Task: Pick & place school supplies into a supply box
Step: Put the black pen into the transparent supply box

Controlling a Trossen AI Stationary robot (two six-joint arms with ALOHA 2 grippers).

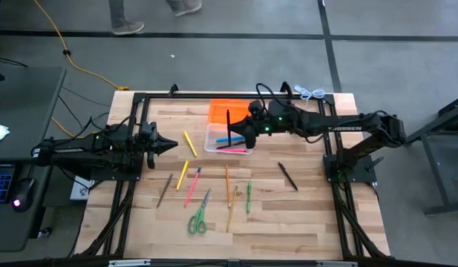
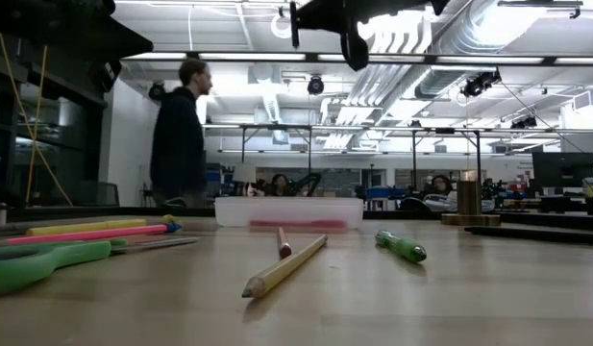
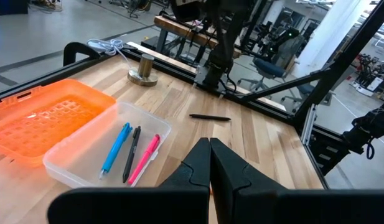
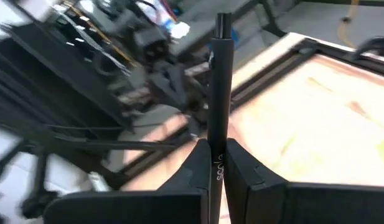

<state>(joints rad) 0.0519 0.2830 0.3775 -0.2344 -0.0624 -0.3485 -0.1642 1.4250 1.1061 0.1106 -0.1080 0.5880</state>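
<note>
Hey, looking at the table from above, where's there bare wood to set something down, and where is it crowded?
Bare wood lies right of the black pen, toward the right arm's base, and along the near edge below the scissors. It is crowded mid-table, where pens and pencils lie from the yellow pencil to the green marker. The supply box already holds three pens.

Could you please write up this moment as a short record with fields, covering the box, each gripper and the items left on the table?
supply box: clear supply box with its orange lid lying open at the table's far side
in box: blue pen, black pen, pink pen
right gripper: right gripper over the box, shut on a dark pen
left gripper: left gripper shut, empty, at the table's left edge
on table: scissors, yellow pencil, green marker, another dark pen, several more pencils
</note>
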